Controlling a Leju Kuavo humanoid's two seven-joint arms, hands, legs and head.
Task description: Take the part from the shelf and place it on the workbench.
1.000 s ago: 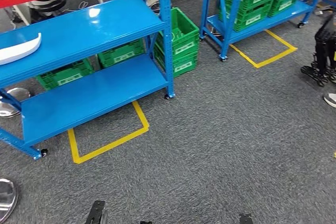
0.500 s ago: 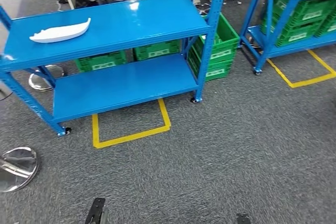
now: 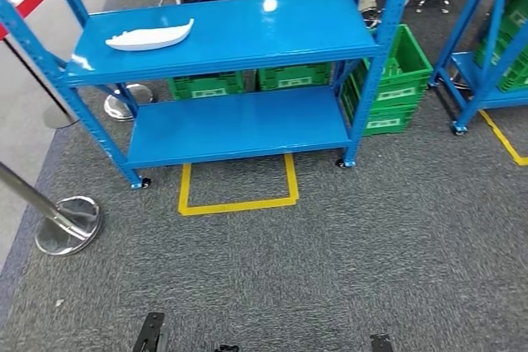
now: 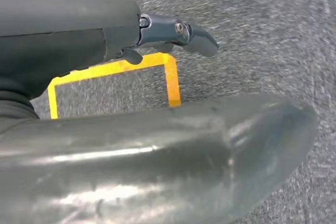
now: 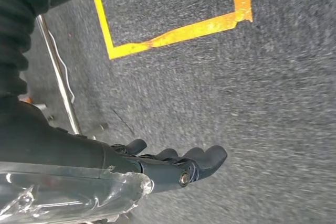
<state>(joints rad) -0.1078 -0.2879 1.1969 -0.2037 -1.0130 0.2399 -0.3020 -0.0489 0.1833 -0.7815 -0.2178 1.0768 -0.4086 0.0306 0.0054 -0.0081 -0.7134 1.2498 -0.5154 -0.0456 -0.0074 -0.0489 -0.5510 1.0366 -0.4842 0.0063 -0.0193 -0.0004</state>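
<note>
A blue shelf (image 3: 237, 39) fills the head view from 10 to 1 o'clock over grey carpet (image 3: 349, 261). Green crates (image 3: 395, 80) sit at its 3 o'clock end, and yellow tape (image 3: 239, 202) marks the floor below. The white part (image 3: 149, 36) lies at 11 o'clock on the top shelf. The left hand (image 4: 174, 35) and right hand (image 5: 178, 163) hang over carpet, fingers extended, holding nothing.

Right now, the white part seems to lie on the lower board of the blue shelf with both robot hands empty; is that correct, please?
Not quite: the white part lies on the upper board of the blue shelf, near its left end, as the head view shows. The rest holds: the left hand and the right hand hold nothing.
</note>
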